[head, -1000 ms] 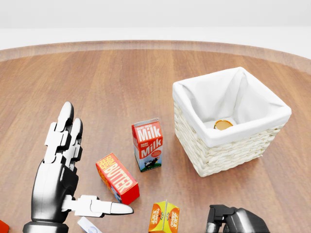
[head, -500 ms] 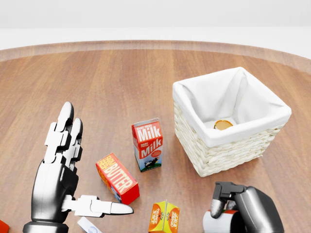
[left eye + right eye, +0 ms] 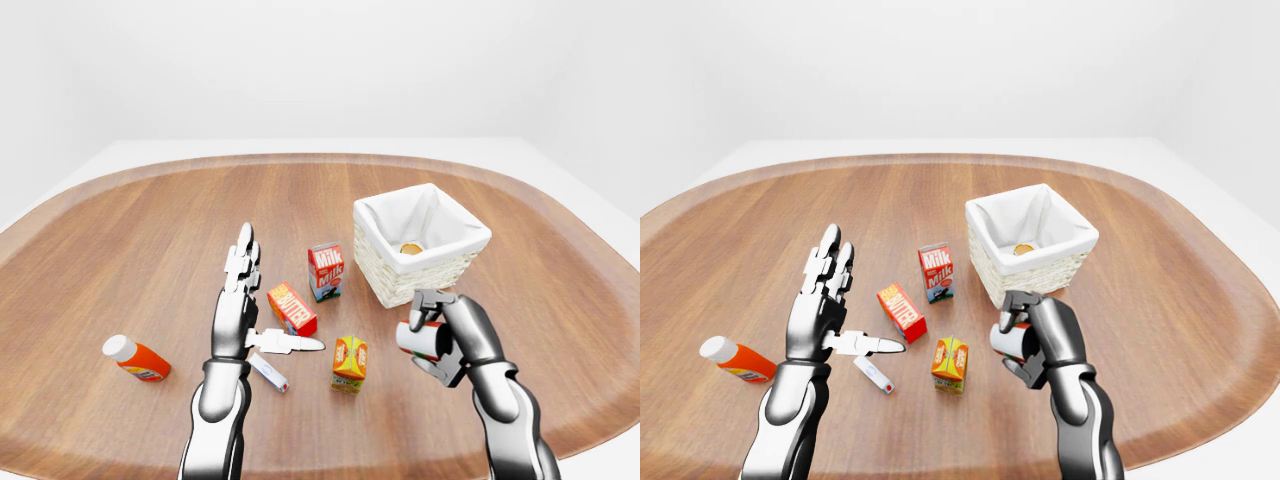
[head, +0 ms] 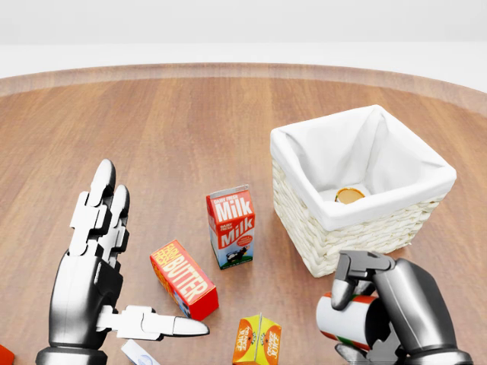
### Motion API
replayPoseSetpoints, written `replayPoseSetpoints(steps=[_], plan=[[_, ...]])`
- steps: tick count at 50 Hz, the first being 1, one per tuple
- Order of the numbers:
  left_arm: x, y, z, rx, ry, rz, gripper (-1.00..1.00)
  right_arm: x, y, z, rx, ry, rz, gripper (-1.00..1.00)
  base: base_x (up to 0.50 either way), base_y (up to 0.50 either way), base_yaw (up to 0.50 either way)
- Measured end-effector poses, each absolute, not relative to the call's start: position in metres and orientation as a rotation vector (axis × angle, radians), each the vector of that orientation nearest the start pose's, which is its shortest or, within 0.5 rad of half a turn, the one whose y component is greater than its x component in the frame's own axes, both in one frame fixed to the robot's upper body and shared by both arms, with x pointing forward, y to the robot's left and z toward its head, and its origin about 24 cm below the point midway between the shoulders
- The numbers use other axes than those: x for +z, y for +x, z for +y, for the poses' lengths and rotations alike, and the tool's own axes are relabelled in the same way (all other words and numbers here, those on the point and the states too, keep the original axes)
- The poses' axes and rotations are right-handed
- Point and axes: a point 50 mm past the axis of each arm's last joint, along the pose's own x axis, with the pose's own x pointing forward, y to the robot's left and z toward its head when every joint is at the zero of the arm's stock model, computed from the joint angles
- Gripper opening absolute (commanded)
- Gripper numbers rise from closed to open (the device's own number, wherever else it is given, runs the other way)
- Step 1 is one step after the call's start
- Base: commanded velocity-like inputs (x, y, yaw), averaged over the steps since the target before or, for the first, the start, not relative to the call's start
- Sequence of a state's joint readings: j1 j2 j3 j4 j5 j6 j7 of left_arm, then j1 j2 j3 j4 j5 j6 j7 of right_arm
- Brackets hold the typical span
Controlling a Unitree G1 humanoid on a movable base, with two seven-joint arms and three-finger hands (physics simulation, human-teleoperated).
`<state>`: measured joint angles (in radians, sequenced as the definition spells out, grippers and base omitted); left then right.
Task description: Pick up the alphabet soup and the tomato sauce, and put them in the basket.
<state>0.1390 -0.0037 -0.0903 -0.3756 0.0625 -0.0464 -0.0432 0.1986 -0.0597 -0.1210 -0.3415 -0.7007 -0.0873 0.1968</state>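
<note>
Right hand [image 4: 396, 312] clamped round a red and white can [image 4: 346, 319] held off the table near the wicker basket [image 4: 358, 228], another can's top [image 4: 349, 195] inside basket, left hand [image 4: 95, 258] spread flat beside butter box [image 4: 183, 279]

Red-white can [image 4: 348, 321] sideways in fingers [image 4: 344, 287], beside basket [image 4: 358, 232].

Right hand [image 4: 396, 312] — basket [image 4: 358, 228] wall just above it in the head view; bare table [image 3: 560, 300] to its right.
</note>
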Motion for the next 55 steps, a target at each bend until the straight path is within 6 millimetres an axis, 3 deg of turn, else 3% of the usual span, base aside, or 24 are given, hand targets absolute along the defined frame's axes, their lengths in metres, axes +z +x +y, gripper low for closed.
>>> replayPoseSetpoints(steps=[22,33,55], plan=[[0.102,0.221,0.133,-0.085,0.048,-0.289,1.0,0.129,0.246,-0.189,-0.028,-0.817,-0.188,-1.0,0.0,0.0,0.0],[0.102,0.221,0.133,-0.085,0.048,-0.289,1.0,0.156,0.264,-0.182,-0.009,-0.841,-0.291,-1.0,0.0,0.0,0.0],[0.101,0.223,0.133,-0.085,0.048,-0.286,1.0,0.189,0.312,-0.178,-0.018,-0.876,-0.362,-1.0,0.0,0.0,0.0]])
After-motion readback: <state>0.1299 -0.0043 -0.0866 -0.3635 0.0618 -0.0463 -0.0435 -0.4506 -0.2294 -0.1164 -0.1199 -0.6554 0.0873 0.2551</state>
